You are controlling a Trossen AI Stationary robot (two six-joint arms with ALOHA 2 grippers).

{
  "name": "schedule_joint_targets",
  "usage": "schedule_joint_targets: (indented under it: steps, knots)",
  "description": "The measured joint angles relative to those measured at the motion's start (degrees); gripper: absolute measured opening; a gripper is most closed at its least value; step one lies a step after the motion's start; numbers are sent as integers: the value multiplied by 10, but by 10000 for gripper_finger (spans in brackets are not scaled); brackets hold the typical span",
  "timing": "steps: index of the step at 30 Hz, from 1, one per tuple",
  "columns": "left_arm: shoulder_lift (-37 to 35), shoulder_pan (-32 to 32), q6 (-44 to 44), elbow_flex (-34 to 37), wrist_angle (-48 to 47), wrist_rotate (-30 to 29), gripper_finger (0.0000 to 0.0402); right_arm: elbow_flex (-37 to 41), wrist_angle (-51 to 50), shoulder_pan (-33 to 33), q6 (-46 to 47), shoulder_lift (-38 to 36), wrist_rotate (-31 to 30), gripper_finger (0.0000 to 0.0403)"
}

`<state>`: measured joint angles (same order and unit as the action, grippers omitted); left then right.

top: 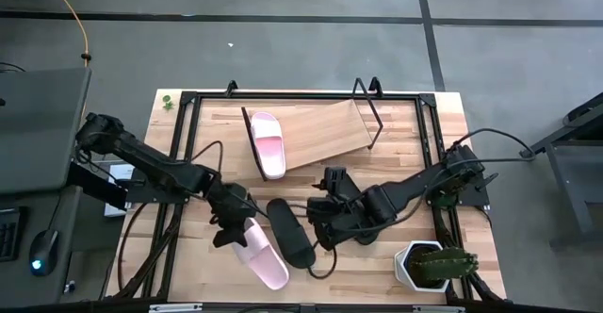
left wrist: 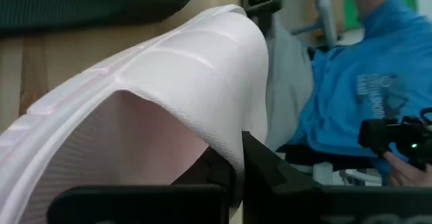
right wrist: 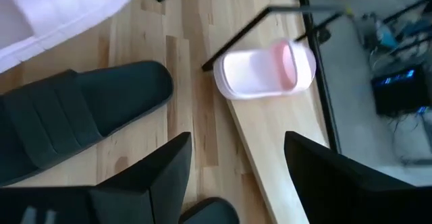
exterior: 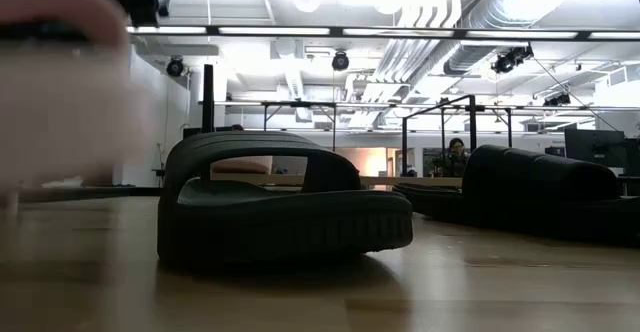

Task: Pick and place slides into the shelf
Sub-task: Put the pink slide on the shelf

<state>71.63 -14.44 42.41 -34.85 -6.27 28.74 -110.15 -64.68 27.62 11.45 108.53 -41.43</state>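
Observation:
A pale pink slide (top: 267, 143) lies on the tilted wooden shelf (top: 330, 129), its heel end at the shelf's lower edge (right wrist: 266, 69). My left gripper (top: 236, 223) is shut on a second pink slide (top: 264, 255) near the table's front. One black slide (top: 290, 230) lies sole down on the table beside it, also in the low view (exterior: 285, 212). Another black slide (exterior: 540, 202) rests farther right. My right gripper (top: 328, 200) hovers open over the table between the black slide (right wrist: 74, 123) and the shelf, holding nothing. My left gripper pinches the pink slide's wide strap at its edge (left wrist: 233, 140); one dark finger (left wrist: 270, 173) shows beside the strap and the other is partly hidden under it. The fingers come slanting down from the table's left. The strap end is raised; whether the heel touches the table, I cannot tell.
A white pot with a green cactus (top: 429, 264) stands at the front right corner. A black metal frame (top: 188, 96) borders the tabletop. A person in a blue top (left wrist: 364, 82) shows beyond the table in the left wrist view.

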Motion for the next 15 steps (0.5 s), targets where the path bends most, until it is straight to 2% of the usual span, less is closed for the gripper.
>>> schedule_joint_targets:
  steps: [6,15]
  knots:
    - [-53,1,13,0,-2,-9,10,0,42,36,-58,0,-55,229]
    - [-95,2,29,0,1,-14,11,0,100,57,-127,30,-92,229]
